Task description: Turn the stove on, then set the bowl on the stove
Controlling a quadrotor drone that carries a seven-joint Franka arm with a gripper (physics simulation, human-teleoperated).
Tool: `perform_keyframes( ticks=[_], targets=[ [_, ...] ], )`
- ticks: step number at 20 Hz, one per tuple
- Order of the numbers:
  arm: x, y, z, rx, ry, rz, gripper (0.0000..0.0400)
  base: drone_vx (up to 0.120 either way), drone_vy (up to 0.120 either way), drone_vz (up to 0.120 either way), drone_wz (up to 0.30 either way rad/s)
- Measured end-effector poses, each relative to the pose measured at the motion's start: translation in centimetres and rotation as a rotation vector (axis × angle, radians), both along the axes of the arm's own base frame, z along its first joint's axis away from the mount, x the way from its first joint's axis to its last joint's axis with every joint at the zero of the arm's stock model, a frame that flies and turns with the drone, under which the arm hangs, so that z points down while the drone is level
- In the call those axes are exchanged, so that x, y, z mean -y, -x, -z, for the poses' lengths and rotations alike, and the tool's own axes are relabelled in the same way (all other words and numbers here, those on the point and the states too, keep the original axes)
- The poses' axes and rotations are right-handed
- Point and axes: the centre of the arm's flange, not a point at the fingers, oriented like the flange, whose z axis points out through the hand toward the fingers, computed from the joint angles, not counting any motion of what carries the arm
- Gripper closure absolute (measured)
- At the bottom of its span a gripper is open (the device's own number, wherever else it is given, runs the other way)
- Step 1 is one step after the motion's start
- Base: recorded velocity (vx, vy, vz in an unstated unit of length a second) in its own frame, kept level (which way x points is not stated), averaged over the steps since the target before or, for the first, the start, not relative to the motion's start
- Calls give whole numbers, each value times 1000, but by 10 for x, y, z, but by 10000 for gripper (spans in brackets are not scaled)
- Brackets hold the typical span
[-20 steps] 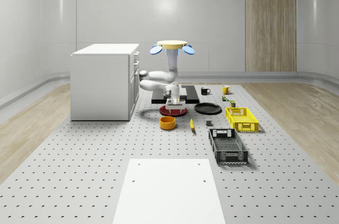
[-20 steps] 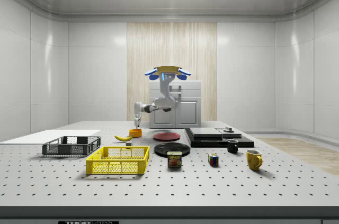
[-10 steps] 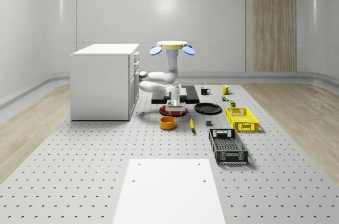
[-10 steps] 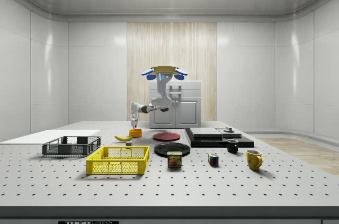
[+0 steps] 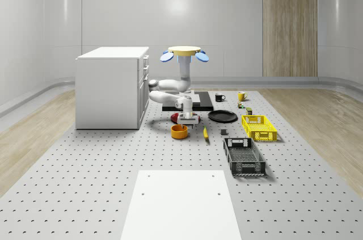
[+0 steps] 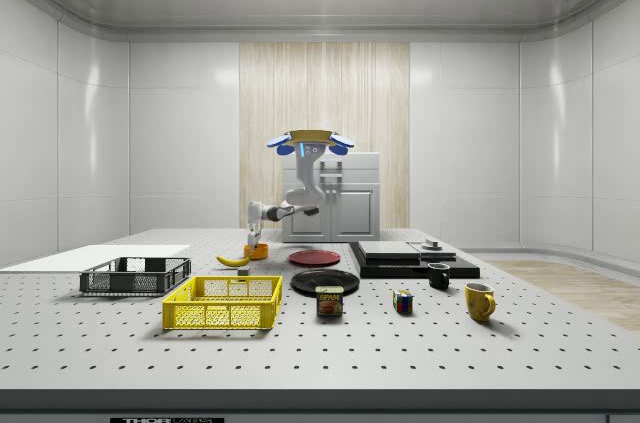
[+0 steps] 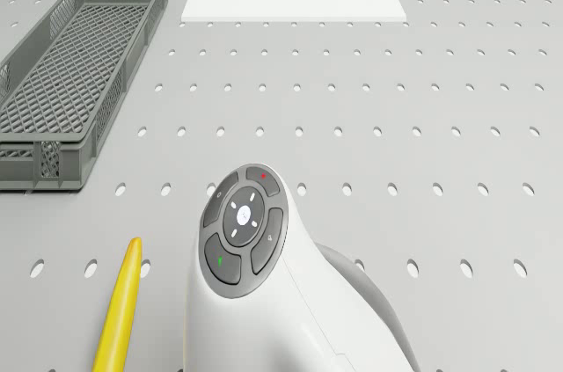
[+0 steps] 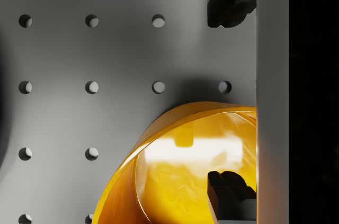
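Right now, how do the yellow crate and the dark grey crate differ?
The yellow crate is bright yellow; the dark grey crate is dark grey. In the whole-scene view the grey crate looks longer and narrower, the yellow one shorter. The yellow crate lies farther back, beside the black plate; the grey one lies nearer the white sheet. Both are open-topped mesh crates resting flat on the perforated table.
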Motion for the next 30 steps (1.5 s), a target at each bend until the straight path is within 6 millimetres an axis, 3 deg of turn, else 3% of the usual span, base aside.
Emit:
perform_keyframes(
  ticks=[17,20,22,25,30],
  targets=[
    [-8,-9,-13,0,0,0,0,0,0,0,0],
    [-8,-9,-14,0,0,0,146,0,0,0,0],
    [-8,-10,-14,0,0,0,206,0,0,0,0],
    [-8,-10,-14,0,0,0,256,0,0,0,0],
    [-8,-10,-14,0,0,0,287,0,0,0,0]
  ],
)
